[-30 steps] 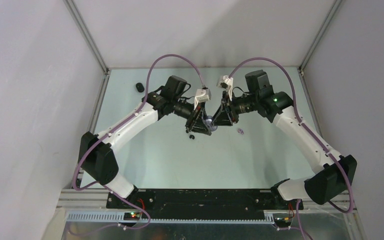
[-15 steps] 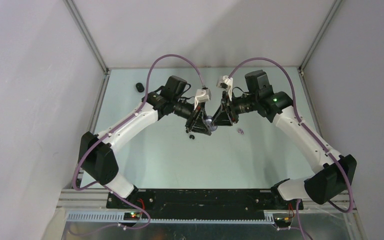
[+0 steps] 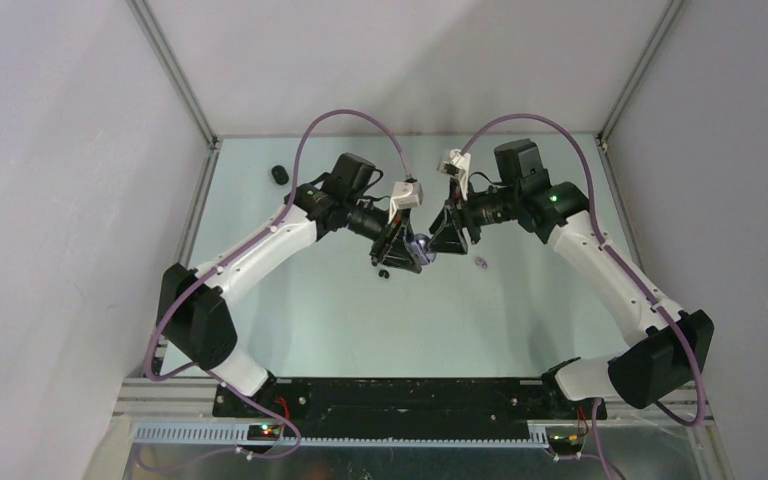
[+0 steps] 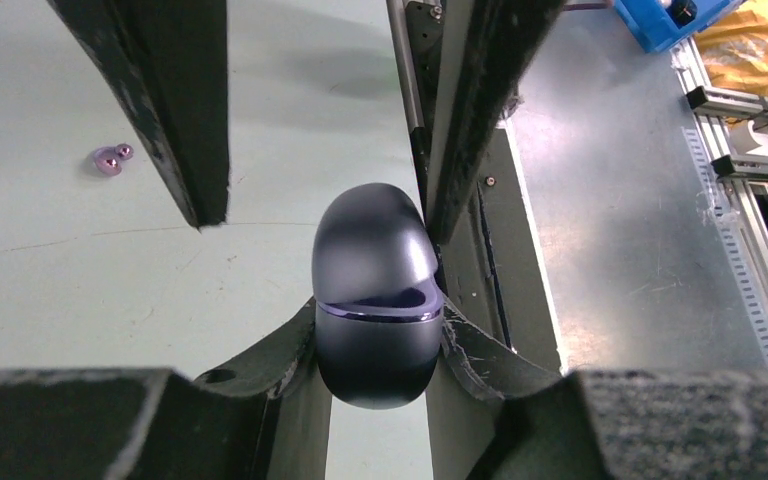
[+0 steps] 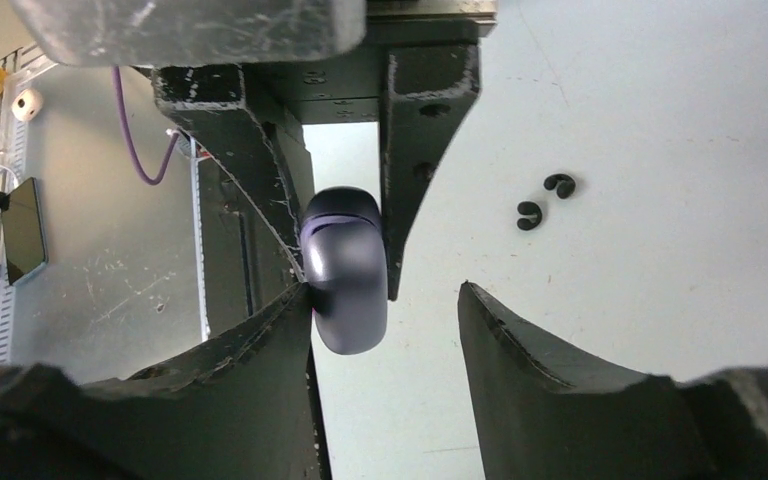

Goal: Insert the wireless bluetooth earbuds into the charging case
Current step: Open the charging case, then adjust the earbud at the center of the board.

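Purple-grey and glossy, the charging case sits gripped near the middle of the overhead view, between the two arms. Its lid is ajar by a sliver, with a thin, brighter purple rim showing along the seam. The left jaws are clamped on the lower half of the case, one side pressed against each flank. The right jaws stand wide around the lid end: one side touches the lid and the other hangs clear of it (both wrist views agree on this).

None of the earbuds is in the case. The two pale purple earbuds lie together on the pale green counter, near the case on the right arm's side. The two black earbuds lie just beside each other, apart, on the counter close under the left jaws.

Further out, a small black object rests near the far left corner of the counter, well apart from everything else. A purple cable arches over the left arm, and a green light glows on the right arm.
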### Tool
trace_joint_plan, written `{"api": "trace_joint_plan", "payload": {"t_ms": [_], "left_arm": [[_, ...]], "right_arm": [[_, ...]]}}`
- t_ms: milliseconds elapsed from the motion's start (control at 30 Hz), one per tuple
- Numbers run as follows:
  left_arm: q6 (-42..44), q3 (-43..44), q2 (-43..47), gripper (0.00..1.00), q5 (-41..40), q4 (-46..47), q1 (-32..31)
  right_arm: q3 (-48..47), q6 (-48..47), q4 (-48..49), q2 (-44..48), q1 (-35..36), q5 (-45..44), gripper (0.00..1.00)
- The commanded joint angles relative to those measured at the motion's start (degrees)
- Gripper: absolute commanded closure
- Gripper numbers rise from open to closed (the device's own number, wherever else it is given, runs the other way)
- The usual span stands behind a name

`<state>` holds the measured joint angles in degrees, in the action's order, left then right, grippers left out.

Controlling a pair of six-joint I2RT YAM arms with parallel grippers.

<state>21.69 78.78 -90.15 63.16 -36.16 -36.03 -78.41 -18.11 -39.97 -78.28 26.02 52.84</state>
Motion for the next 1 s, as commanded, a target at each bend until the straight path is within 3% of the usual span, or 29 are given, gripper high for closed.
{"api": "trace_joint_plan", "payload": {"t_ms": [0,400,633,767,967], "left_arm": [[2.28,2.70,1.39,1.00,2.17,-1.28,-0.53],[2.50,2.57,1.79,1.00,1.65,-1.00,0.09],[-1.96,0.34,4.08,1.00,1.29,3.77,3.58],[-9.25,-5.73,9.97,1.00,-2.51,14.20,8.45],[-22.15,-23.22,22.13,1.00,-8.24,41.48,15.44]], "right_arm": [[-0.16,-1.45,0.44,1.62,-2.18,-1.69,0.40],[-0.18,-2.21,0.29,3.97,-3.76,-3.05,0.35],[-0.16,-1.14,2.10,6.11,-7.31,-7.09,0.32],[-0.16,-0.83,3.05,6.98,-12.39,-8.90,0.28],[0.26,-0.44,1.84,3.90,-14.72,-15.26,0.27]]}}
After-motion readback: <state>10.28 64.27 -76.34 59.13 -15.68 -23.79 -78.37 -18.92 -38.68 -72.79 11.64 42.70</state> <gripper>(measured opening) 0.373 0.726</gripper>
